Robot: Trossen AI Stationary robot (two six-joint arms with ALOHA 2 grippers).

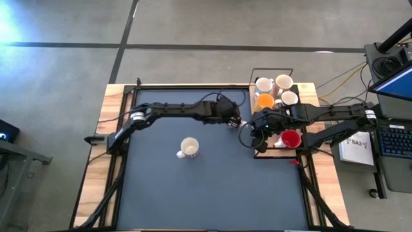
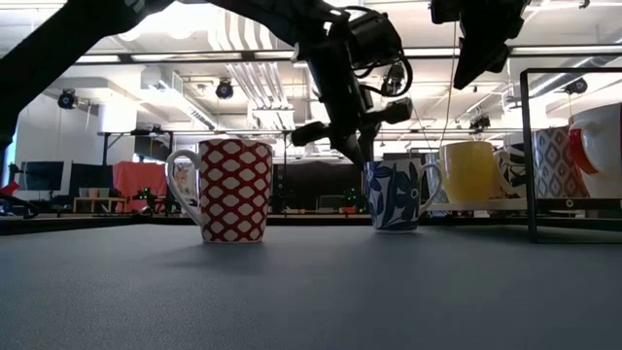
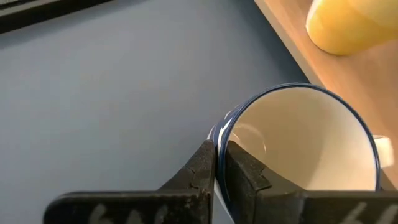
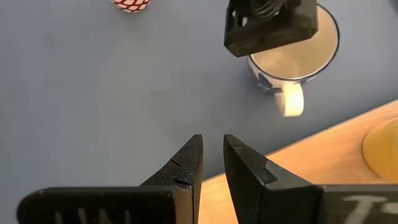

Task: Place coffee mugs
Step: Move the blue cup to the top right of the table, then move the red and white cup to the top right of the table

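Taking the high view as a clock face with 12 at its top, the counter (image 1: 212, 193) carries a dark mat, and a black-framed tray (image 1: 270, 70) sits at its 2 o'clock edge. The tray holds three white mugs (image 1: 284, 82), an orange mug (image 1: 264, 100) and a red mug (image 1: 291, 138).

Two mugs are out on the mat. A red-and-white lattice mug (image 2: 233, 190) stands upright near the centre, toward 9 o'clock. A blue-patterned mug (image 2: 394, 194) is at 1 o'clock, just beside the tray. It looks set down or nearly so, though contact with the mat cannot be told.

The left gripper (image 3: 219, 149) is clamped on the blue-patterned mug's rim, one finger inside the wall and one outside. The right gripper (image 4: 212, 146) hangs close by at 3 o'clock of that mug, with its fingers a little apart and empty.

These are probably glazed ceramic: rigid, moderately heavy, slick and liable to chip. A firm pinch on the rim wall opposite the handle seems the soundest hold, and the mug should be lowered gently.

No brand shows on any mug. A paper sheet (image 1: 356, 143) off the counter at 3 o'clock carries print that may read "SA3".
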